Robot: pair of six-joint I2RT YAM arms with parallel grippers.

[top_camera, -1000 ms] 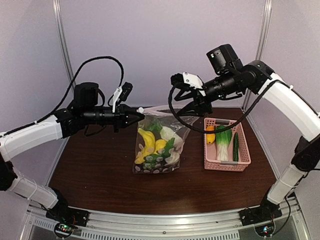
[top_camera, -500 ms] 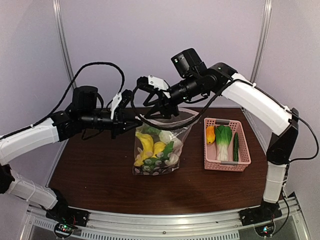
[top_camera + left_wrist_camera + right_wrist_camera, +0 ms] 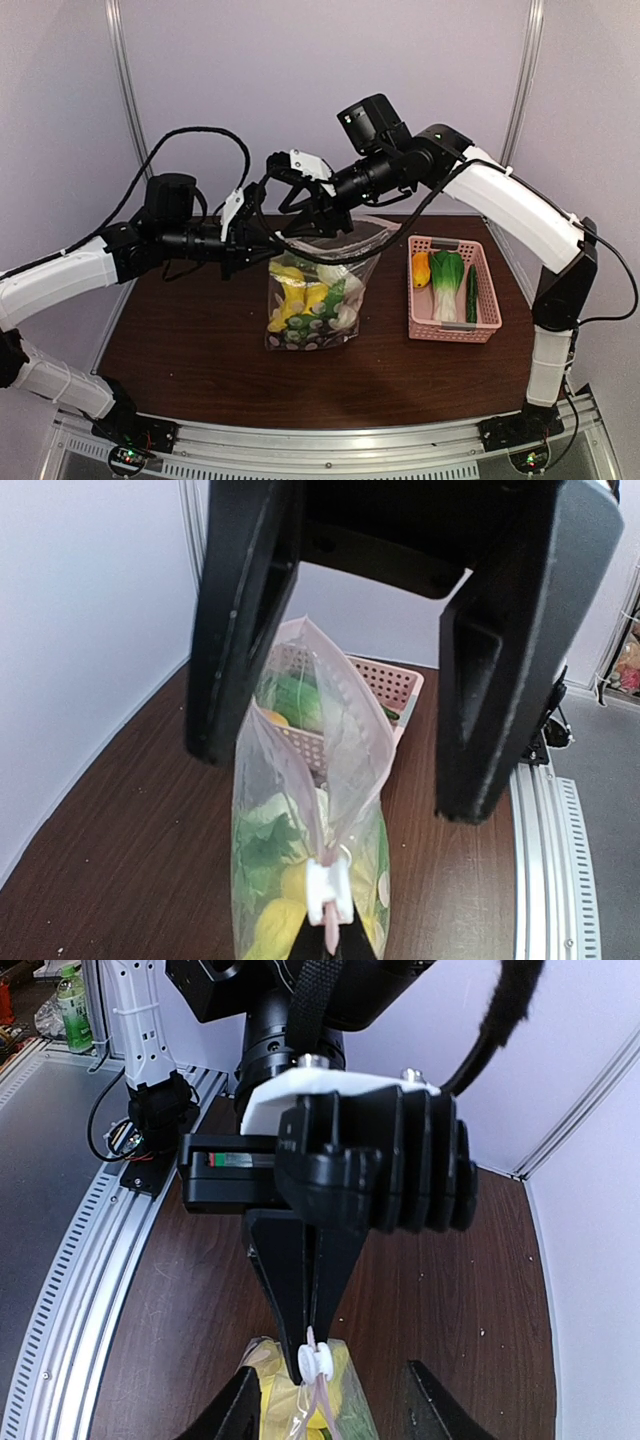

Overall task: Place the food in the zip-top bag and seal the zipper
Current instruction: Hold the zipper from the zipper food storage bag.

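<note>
I have one zip-top bag (image 3: 310, 310) standing on its bottom near the middle of the bench (image 3: 180, 340), a little toward the back edge, with its mouth held up in the air. The food (image 3: 300, 295) inside is packed together, so I cannot give a full count. I make out at least two yellow pieces, some green pieces and a white one, with spotted green at the bottom.

My left gripper (image 3: 270, 244) is pressed together on the zipper (image 3: 328, 890), pinching its end at the left corner of the bag's mouth, with its one white slider just beyond the fingertips. The left wrist view shows the pale strip running up and away from that slider along the mouth.

My right gripper (image 3: 305, 218) is above the same mouth, just beside the left gripper, with its two fingers (image 3: 240, 620) spread. In the left wrist view one finger stands on each side of the bag's raised top edge. I cannot tell whether either finger touches the plastic.

One pink basket (image 3: 490, 300) sits by the right edge of the bench, well apart from the bag. It holds three pieces lying side by side: one orange-yellow piece (image 3: 421, 268) on the left, one leafy green (image 3: 446, 275) with a white stalk in the middle, and one dark green cucumber-shaped piece (image 3: 471, 292) on the right.
</note>
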